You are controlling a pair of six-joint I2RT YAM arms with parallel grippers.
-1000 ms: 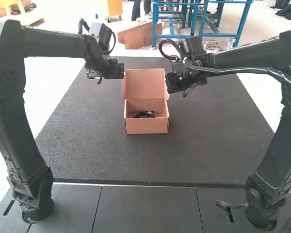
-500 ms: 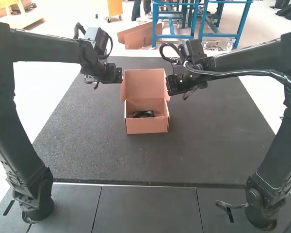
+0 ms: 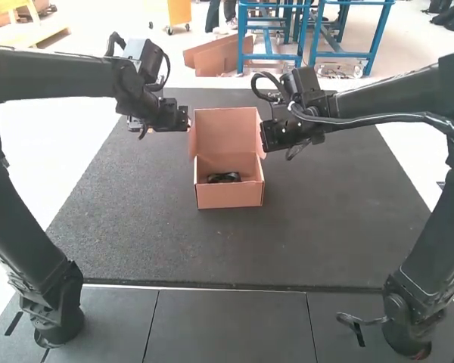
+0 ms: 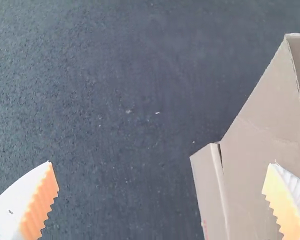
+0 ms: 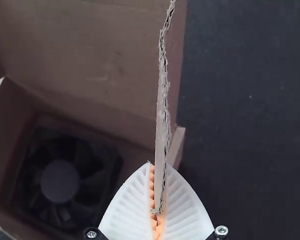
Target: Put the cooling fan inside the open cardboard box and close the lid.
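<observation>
An open cardboard box [image 3: 228, 192] stands mid-mat with its lid [image 3: 225, 130] upright at the back. The black cooling fan [image 3: 225, 178] lies flat inside it, and the right wrist view looks down on the fan [image 5: 60, 180]. My right gripper [image 3: 267, 138] is shut on the lid's right side flap [image 5: 162, 125], whose thin edge runs between the fingers [image 5: 135, 210]. My left gripper [image 3: 178, 121] hangs open just left of the lid. In the left wrist view the lid's left flap [image 4: 250, 165] lies close to one of its fingers [image 4: 285, 200], apart from it.
The box sits on a dark rubber mat [image 3: 136, 219] that covers most of the table. Bare mat lies on both sides of the box and in front of it.
The left arm has drifted slightly toward the front, its gripper staying beside the lid's left edge. The right gripper keeps its hold on the flap and has barely shifted. The lid stays upright.
</observation>
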